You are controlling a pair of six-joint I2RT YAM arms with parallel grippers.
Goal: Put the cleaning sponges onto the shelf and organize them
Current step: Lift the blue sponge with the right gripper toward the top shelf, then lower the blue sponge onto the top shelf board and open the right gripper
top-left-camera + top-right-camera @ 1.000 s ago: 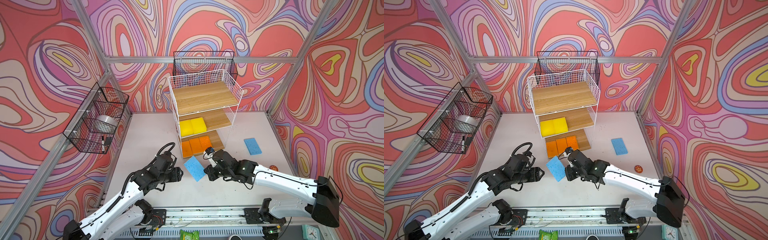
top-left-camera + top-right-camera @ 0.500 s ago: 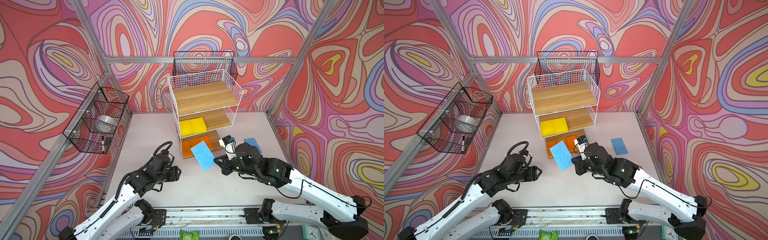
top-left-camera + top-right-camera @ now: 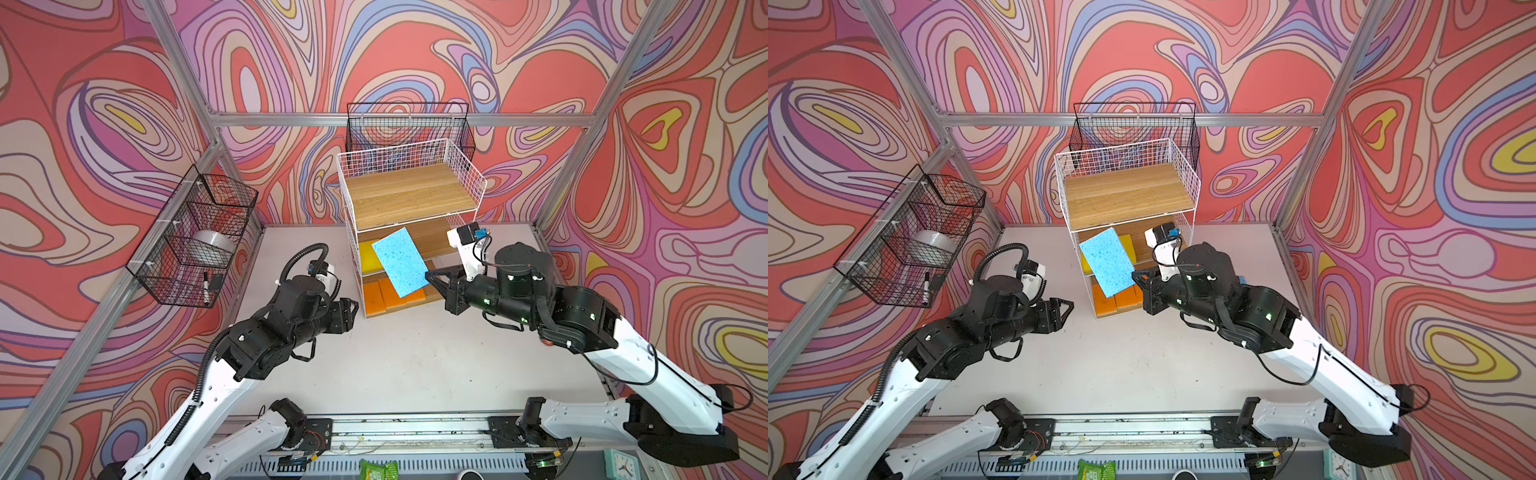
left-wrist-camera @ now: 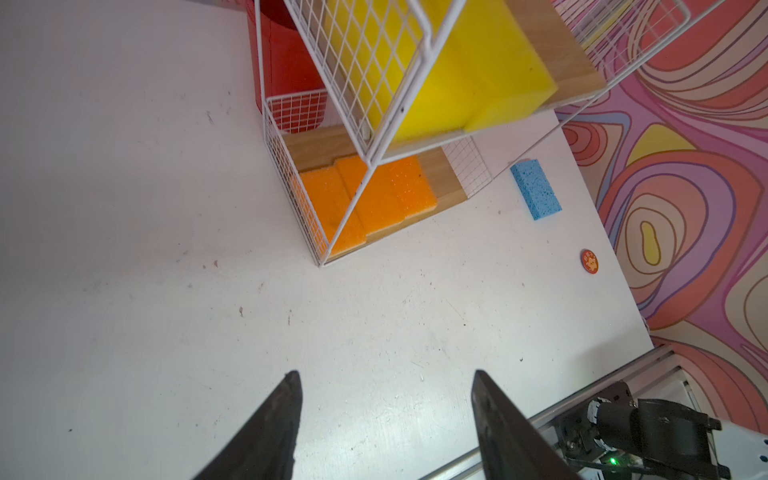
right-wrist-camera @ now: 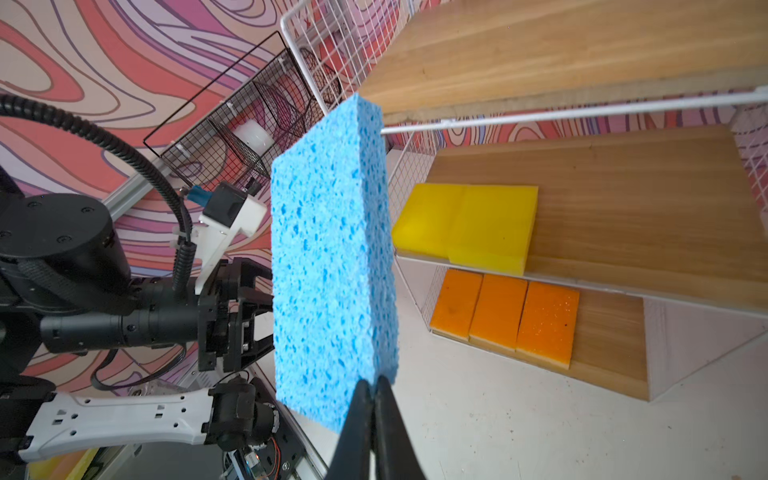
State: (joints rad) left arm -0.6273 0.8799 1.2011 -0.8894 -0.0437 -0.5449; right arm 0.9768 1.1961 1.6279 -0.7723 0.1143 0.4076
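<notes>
Both top views: from high up, looking down on the whole worktop [image 3: 415, 365]. Left wrist: well above the worktop, facing the shelf [image 4: 446, 183]. Right wrist: right up close to the blue sponge [image 5: 332, 257]. Shelf in all.

Swirling wallpaper [image 3: 104, 124] in coral, lilac, cream, blue and yellow covers the back and both side walls. Bare aluminium bars [image 3: 282, 119] frame the corners and cross the back wall. The ground is a flat white tabletop [image 3: 395, 365], lightly scuffed, lit brightly and evenly with soft shadows. A black wire basket [image 3: 166, 286] hangs on the left-hand bar, holding a silvery roll [image 3: 212, 243] and a marker pen [image 3: 205, 286]. Another black basket [image 3: 409, 124] hangs at the back. A round orange disc [image 4: 590, 262] lies near the table's edge. A small clock [image 3: 621, 465] and a green packet [image 3: 378, 469] sit below the front edge.
</notes>
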